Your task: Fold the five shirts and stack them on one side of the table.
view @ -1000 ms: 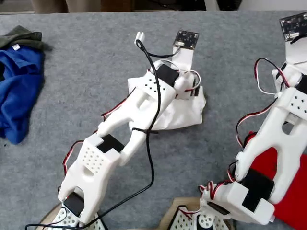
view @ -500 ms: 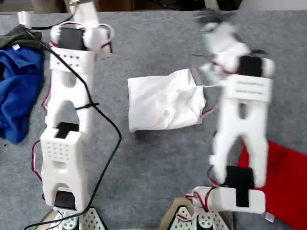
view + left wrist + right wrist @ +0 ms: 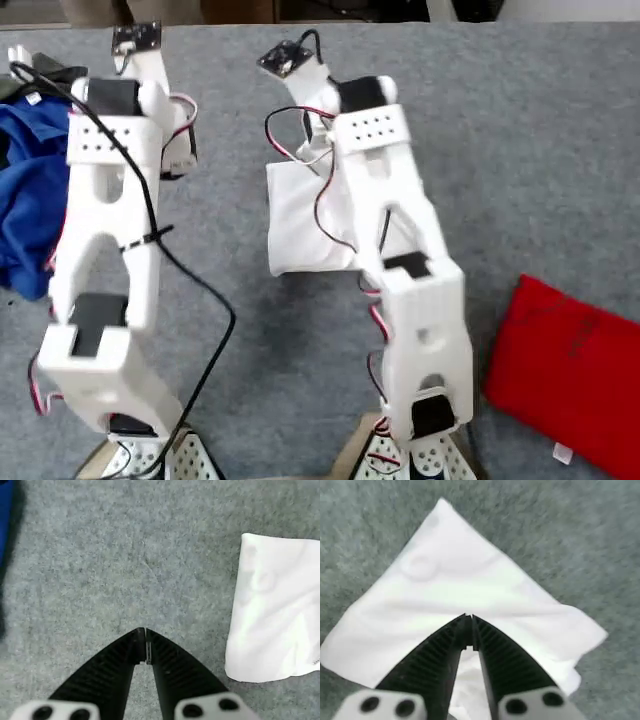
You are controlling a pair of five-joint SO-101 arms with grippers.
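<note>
A folded white shirt (image 3: 298,232) lies at the table's middle, partly under my right arm (image 3: 375,140). In the right wrist view my right gripper (image 3: 469,617) is shut, hovering over the white shirt (image 3: 445,580) with nothing between its fingers. My left arm (image 3: 110,140) stands to the left of that shirt. My left gripper (image 3: 145,632) is shut above bare grey cloth, with the white shirt (image 3: 275,610) off to one side. A folded red shirt (image 3: 560,350) lies at the front right. A crumpled blue shirt (image 3: 25,200) and a dark green one (image 3: 25,80) lie at the far left.
The grey table cover (image 3: 520,150) is bare at the back right and between the two arms. Black and red cables (image 3: 200,290) trail along the arms. The arm bases (image 3: 400,460) stand at the front edge.
My left arm swung from over the white shirt to the left side near the blue shirt. My right arm swung from the right edge to above the white shirt, which stayed put.
</note>
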